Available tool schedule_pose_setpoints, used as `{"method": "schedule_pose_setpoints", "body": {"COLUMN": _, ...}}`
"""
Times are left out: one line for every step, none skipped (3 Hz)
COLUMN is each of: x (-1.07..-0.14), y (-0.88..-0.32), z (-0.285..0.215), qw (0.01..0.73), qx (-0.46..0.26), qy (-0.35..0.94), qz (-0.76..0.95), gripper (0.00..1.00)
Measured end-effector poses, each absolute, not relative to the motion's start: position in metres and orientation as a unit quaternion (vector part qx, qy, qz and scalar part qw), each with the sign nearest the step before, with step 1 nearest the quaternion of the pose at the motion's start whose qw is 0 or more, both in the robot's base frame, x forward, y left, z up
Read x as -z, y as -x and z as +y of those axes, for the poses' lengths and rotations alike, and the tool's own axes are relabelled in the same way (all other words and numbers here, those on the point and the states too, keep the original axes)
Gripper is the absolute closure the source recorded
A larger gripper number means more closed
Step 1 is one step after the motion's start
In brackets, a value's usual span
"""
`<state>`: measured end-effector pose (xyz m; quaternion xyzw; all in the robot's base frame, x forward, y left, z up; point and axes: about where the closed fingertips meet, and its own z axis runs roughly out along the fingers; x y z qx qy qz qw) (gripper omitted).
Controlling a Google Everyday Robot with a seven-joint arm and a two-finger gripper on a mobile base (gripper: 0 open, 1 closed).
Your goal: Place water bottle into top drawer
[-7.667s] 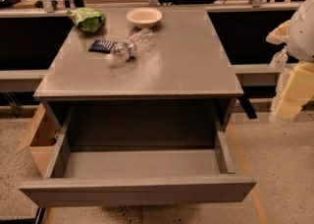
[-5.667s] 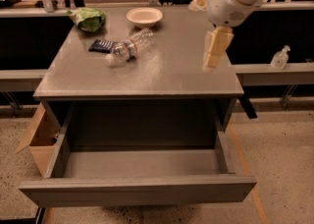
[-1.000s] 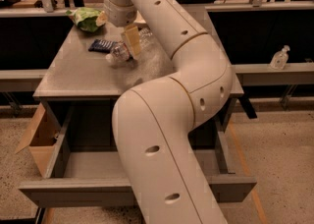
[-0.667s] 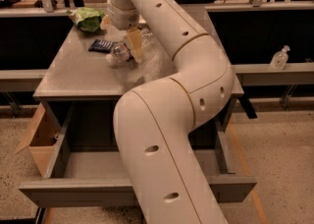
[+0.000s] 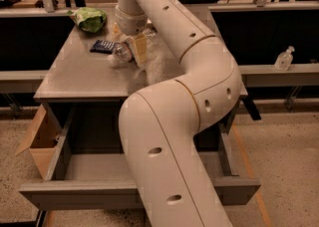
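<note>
- The gripper (image 5: 135, 48) is down on the grey table (image 5: 75, 79), toward the table's far side and about mid-width. It's right up against the water bottle (image 5: 121, 53).
- We honestly can't tell whether it's clamped on the bottle or not. The wrist hides that part.
- The water bottle is lying on its side on the table top, between the gripper's fingers and well back from the table's front edge.
- The top drawer (image 5: 79, 198) is pulled all the way out from under the table's front edge. Its flat front is the nearest thing to us, and its grey floor shows on the left side.
- The arm (image 5: 169, 136) is huge in this shot. It crosses the middle of the drawer and the table's right half, so those edges are hidden.
- For room to move, a wide strip of bare grey top runs from the bottle to the table's front-left corner.
- A blue packet (image 5: 103, 46) sits on the table just left of the bottle, and a green bag (image 5: 90, 19) is near the table's far-left corner.
- A cardboard box (image 5: 40, 144) is on the floor, tucked against the table's left side next to the drawer wall.
- A small pump bottle (image 5: 284, 59) stands on a ledge well right of the table.
- We can't read any writing. The packet's print is too small, and we can't make out the bottle's label.
</note>
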<state>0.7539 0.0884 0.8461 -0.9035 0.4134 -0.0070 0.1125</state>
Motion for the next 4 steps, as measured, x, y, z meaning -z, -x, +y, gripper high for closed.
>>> {"method": "schedule_pose_setpoints", "body": {"x": -0.849, "y": -0.755, "z": 0.083, "qw": 0.111, "qx": 0.012, "qy": 0.902, "qz": 0.418, "gripper": 0.45}}
{"method": "schedule_pose_setpoints", "body": {"x": -0.859, "y": -0.756, "z": 0.075, "qw": 0.112, "qx": 0.022, "qy": 0.899, "qz": 0.422, "gripper": 0.69}}
{"method": "schedule_pose_setpoints", "body": {"x": -0.895, "y": -0.748, "z": 0.066, "qw": 0.156, "qx": 0.022, "qy": 0.890, "qz": 0.428, "gripper": 0.98}}
{"method": "schedule_pose_setpoints", "body": {"x": -0.927, "y": -0.724, "z": 0.052, "qw": 0.199, "qx": -0.006, "qy": 0.875, "qz": 0.441, "gripper": 1.00}}
